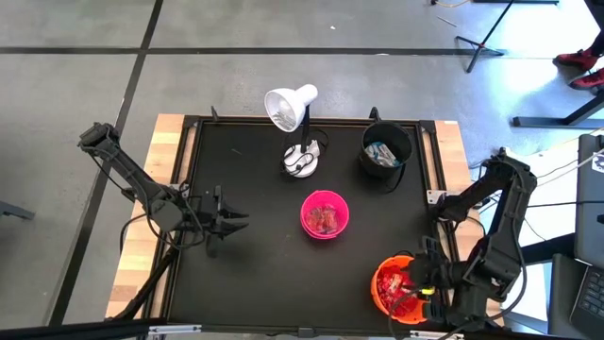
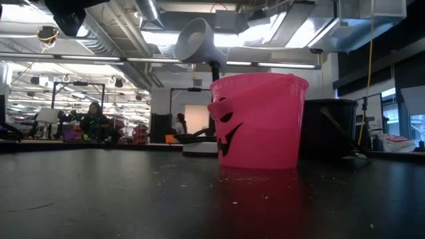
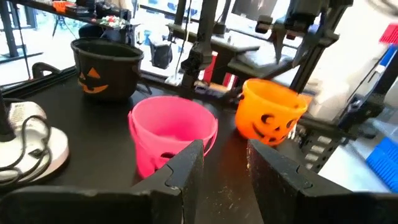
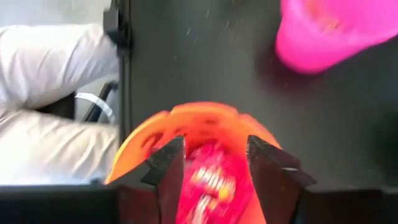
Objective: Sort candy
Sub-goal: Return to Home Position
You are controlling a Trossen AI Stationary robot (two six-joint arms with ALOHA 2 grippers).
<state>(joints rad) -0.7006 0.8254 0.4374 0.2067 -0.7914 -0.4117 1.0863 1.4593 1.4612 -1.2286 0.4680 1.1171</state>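
Observation:
Three small buckets stand on the black table. The pink bucket (image 1: pixel 325 214) in the middle holds red candy (image 1: pixel 326 220). The black bucket (image 1: pixel 385 151) at the far right holds white-and-blue candy (image 1: pixel 381 153). The orange bucket (image 1: pixel 394 286) at the near right holds red candy packets (image 4: pixel 210 182). My right gripper (image 4: pixel 217 163) hangs open just above the orange bucket, pointing down into it, with nothing between its fingers. My left gripper (image 3: pixel 225 169) waits open and empty at the table's left (image 1: pixel 229 225), pointing level toward the pink bucket (image 3: pixel 172 127).
A white desk lamp (image 1: pixel 294 109) stands at the far middle, its base and cable (image 1: pixel 302 161) beside the black bucket. The table top has a raised frame (image 1: pixel 189 170) along its edges. Bare black surface lies between my left gripper and the pink bucket.

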